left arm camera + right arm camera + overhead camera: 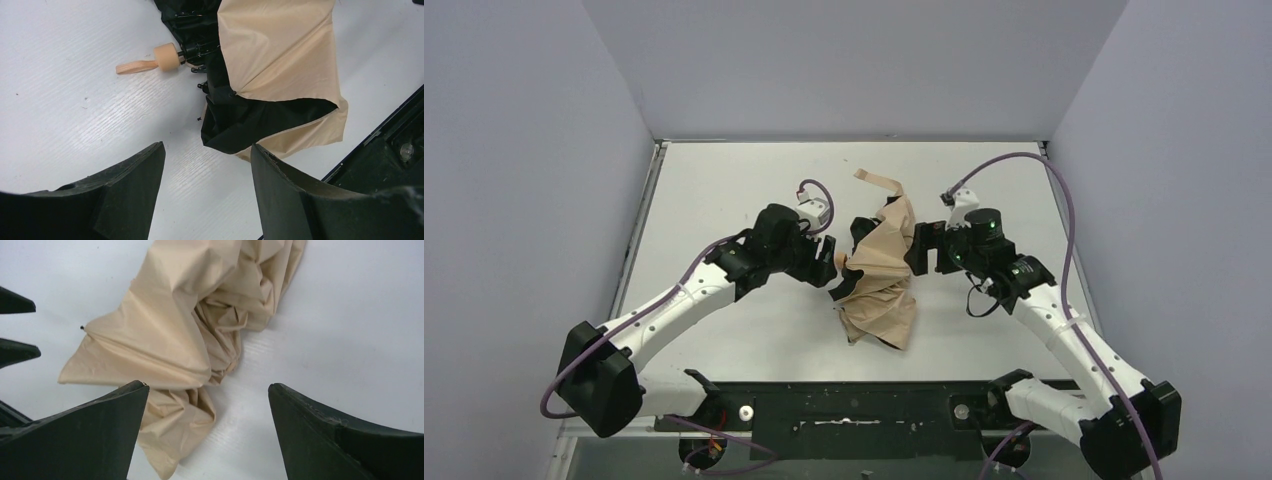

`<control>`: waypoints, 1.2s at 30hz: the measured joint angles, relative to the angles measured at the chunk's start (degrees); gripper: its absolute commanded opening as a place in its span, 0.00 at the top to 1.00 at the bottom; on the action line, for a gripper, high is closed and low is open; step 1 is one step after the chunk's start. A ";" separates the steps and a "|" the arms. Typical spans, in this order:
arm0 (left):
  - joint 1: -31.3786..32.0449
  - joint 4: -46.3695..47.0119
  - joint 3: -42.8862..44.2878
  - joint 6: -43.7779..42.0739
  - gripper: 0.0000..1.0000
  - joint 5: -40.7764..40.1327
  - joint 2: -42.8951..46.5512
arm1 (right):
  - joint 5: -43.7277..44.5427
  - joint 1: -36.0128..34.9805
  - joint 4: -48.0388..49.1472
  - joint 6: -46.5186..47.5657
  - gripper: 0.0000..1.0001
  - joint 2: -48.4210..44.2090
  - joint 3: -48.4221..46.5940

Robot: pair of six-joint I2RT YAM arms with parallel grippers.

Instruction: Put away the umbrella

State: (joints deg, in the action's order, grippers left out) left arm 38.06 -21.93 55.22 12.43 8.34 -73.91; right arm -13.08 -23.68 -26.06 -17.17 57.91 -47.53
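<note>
Left gripper and right gripper both spread, empty; we judge the umbrella light, fabric limp and slippery, best grasped at the rigid handle.

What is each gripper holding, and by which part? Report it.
Nothing is held. The left gripper and the right gripper are both open; the umbrella lies crumpled on the table between them.

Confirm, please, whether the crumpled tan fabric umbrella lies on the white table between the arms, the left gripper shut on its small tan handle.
Not shut: the left wrist view shows the left gripper open, the small tan handle lying free on the white table. The tan fabric umbrella does lie between the arms.
</note>
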 measured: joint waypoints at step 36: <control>-0.81 -14.53 -0.07 -4.72 0.35 2.36 7.74 | -27.82 0.28 -12.59 38.27 0.09 46.53 -25.44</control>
State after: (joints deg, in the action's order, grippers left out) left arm 37.26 -36.47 55.16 7.70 10.70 -66.17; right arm -40.91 -23.40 -38.65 21.10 104.44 -72.97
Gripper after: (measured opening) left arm 0.631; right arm 0.939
